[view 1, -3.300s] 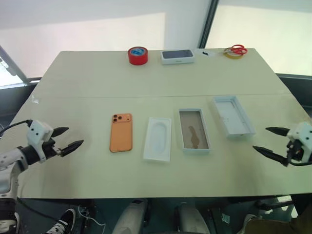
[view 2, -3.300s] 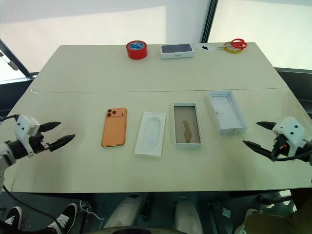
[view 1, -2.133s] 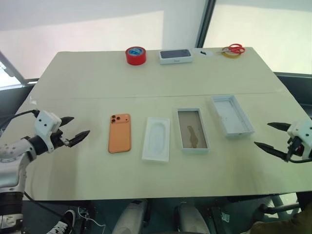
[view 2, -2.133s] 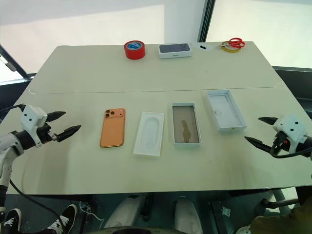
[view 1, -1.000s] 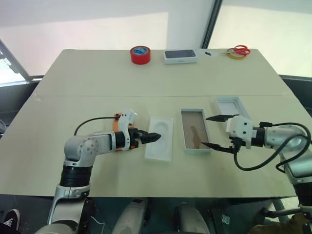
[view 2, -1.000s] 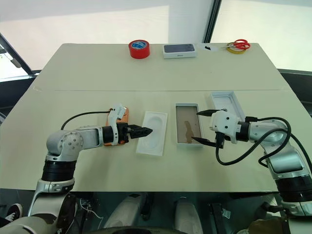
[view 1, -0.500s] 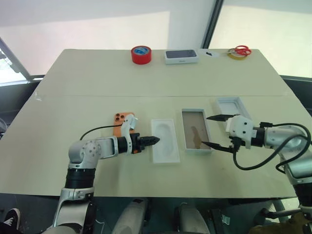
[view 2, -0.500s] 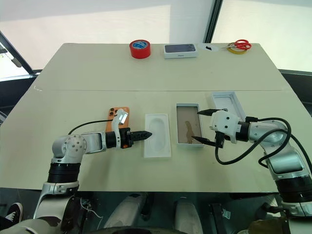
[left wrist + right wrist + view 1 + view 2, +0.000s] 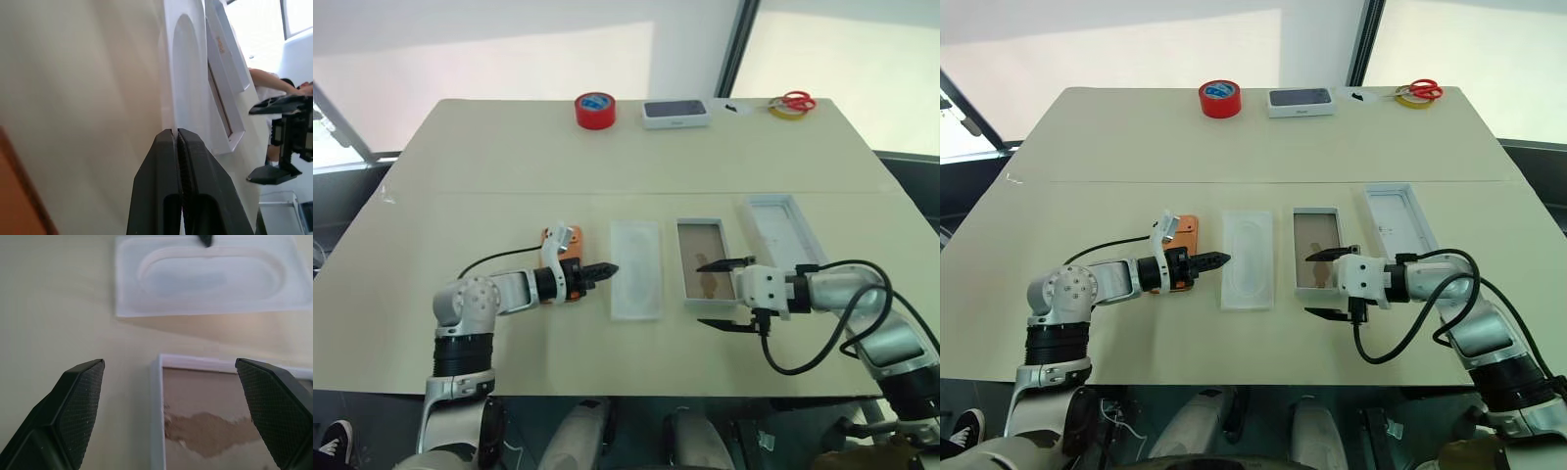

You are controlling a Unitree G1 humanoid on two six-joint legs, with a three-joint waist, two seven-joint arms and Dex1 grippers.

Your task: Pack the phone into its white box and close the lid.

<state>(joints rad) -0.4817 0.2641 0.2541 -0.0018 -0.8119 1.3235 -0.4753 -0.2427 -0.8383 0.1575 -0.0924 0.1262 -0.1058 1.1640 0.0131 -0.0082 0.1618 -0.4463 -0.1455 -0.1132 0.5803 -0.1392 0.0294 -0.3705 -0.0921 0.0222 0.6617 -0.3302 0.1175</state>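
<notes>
white insert (image 9: 1248,258) has been nudged square by your left tool (image 9: 1218,259), now pinched shut on the insert's edge. your right tool (image 9: 1316,285), spread wide, has dropped to the white box's (image 9: 1317,248) near end. phone (image 9: 1182,235) still waits unpacked on the counter (image 9: 1253,157), lid (image 9: 1398,222) far right.

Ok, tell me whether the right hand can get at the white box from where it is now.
Probably yes: the right hand is open beside the white box's near end, its fingers either side of that corner, with nothing between them.
</notes>
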